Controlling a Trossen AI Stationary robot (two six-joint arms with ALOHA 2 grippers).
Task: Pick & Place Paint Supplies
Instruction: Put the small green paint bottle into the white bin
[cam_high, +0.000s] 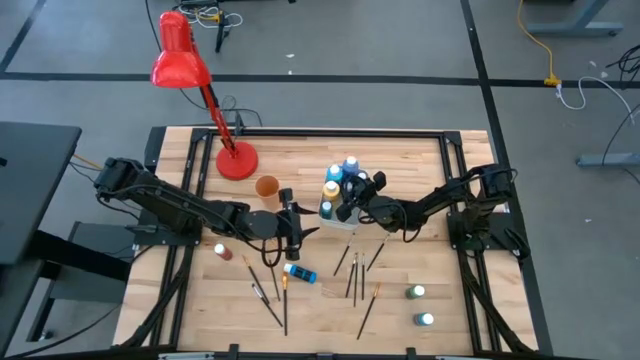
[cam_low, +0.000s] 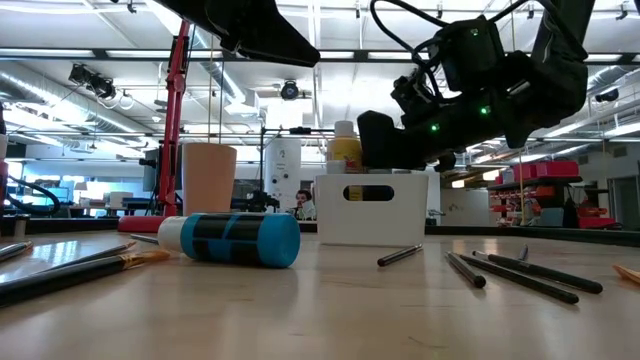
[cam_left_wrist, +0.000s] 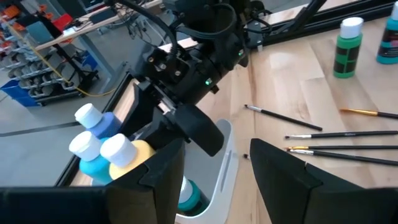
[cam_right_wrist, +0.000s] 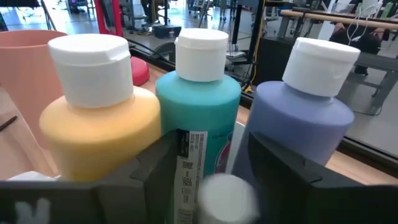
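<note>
High view puts your right gripper (cam_high: 350, 208) over the white bin (cam_high: 338, 222) at the table's centre, just at 4 o'clock of the upright bottles (cam_high: 341, 178) already stowed there; the right wrist view shows its fingers parted around a white-capped bottle (cam_right_wrist: 227, 198) low between them, with yellow (cam_right_wrist: 99, 124), teal (cam_right_wrist: 199, 93) and blue-violet (cam_right_wrist: 298, 118) bottles standing just beyond; whether the fingers still press on that bottle I cannot tell, so I judge this as a drop in progress, not a finished one. Your left gripper (cam_high: 292, 232) hangs beside the bin at its 9 o'clock, fingers (cam_left_wrist: 283, 171) spread and holding nothing. What the next pick turns on: the blue bottle (cam_high: 299, 272) lies on its side at 6 o'clock of the left gripper, near it, long axis running roughly 10 to 4 o'clock, cap toward 10; the left arm is clearly the nearer, so you would want its fingers set across that axis. Brushes (cam_high: 352, 277) lie scattered toward the near edge, and two green bottles (cam_high: 420, 306) stand at 4 o'clock of the bin, closer to your right arm.
</note>
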